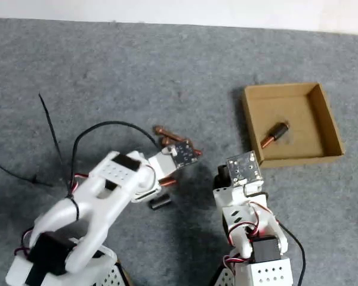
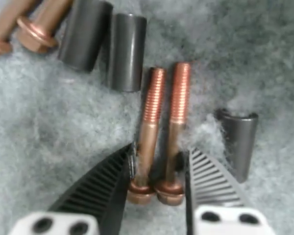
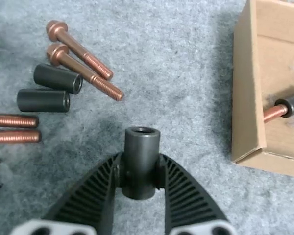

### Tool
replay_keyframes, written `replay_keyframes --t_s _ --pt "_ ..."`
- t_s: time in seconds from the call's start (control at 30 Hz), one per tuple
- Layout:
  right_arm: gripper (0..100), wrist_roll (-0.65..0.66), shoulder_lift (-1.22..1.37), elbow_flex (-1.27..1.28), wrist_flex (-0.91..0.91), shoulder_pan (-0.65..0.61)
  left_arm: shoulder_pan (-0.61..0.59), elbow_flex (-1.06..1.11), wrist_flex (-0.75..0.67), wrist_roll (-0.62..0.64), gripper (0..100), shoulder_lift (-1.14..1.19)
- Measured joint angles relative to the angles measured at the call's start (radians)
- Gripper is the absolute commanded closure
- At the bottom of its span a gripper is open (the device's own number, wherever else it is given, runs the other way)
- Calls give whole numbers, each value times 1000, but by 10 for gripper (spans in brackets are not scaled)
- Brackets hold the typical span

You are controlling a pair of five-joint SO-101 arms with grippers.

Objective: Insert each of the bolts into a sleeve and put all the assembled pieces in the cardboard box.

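Observation:
My left gripper (image 2: 161,149) is open low over the grey mat, its two fingers on either side of two copper bolts (image 2: 172,122) that lie side by side. A dark sleeve (image 2: 239,142) lies just beyond one finger, and two more sleeves (image 2: 127,51) and two more bolts (image 2: 27,27) lie farther out. My right gripper (image 3: 139,166) is shut on a dark sleeve (image 3: 140,156), held beside the cardboard box (image 3: 245,98). In the box (image 1: 325,122) lies one bolt in its sleeve (image 1: 274,134). The left gripper (image 1: 167,176) sits among the loose parts.
Loose bolts (image 3: 78,54) and sleeves (image 3: 51,88) are clustered on the mat between the arms. One sleeve (image 1: 160,202) lies close under the left arm. Black cable ties (image 1: 51,131) lie at the far left. Bare mat stretches behind the box and the parts.

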Motion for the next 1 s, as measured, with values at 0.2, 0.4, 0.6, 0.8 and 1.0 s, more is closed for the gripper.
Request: replay_keyframes --t_s 0.2,0.4,0.6,0.8,1.0 --pt "994 0 0 0 0 0 2 -41 41 3 979 38" --pt "994 0 0 0 0 0 8 -41 49 -2 996 40" --pt "994 0 0 0 0 0 8 -44 57 -2 996 32" --pt "994 0 0 0 0 0 8 -41 57 -2 996 51" --pt "994 0 0 0 0 0 6 -52 78 -20 996 49"
